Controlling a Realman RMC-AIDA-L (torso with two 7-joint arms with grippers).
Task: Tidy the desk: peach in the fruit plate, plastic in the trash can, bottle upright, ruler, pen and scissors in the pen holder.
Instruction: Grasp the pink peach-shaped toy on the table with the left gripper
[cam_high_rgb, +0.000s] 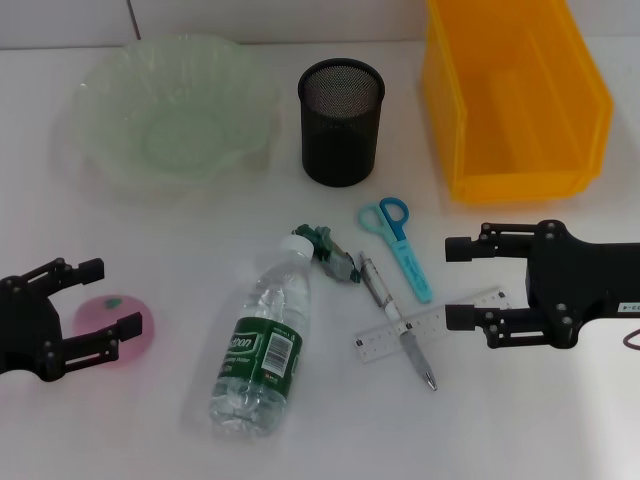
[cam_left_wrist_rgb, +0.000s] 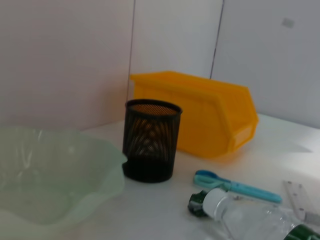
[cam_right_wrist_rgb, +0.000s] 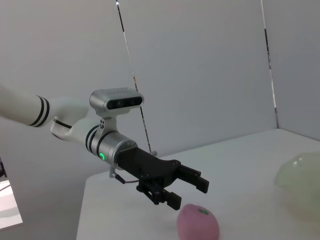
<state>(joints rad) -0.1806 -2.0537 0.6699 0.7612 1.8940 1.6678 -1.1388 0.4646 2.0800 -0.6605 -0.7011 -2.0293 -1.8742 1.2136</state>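
Pink and matte, the peach (cam_high_rgb: 115, 328) lies on the desk (cam_high_rgb: 150, 430) well in front of the fruit plate (cam_high_rgb: 170, 110), below the spread fingers of the left gripper (cam_high_rgb: 112, 300); probably light and bruisable, best pinched gently across its middle; right gripper (cam_high_rgb: 462, 283) hovers open above the ruler (cam_high_rgb: 425, 328).

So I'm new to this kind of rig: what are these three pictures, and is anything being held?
It is a two-armed robot at a white desk. One picture looks down from its head; the other two come from cameras on its wrists. The left pincer is open above a pink peach, not visibly gripping it. The right pincer is open above a clear ruler, holding nothing. Also lying there: a water bottle on its side, a pen, teal scissors and a crumpled plastic scrap. Behind stand a green fruit plate, a black pen holder and a yellow trash can.
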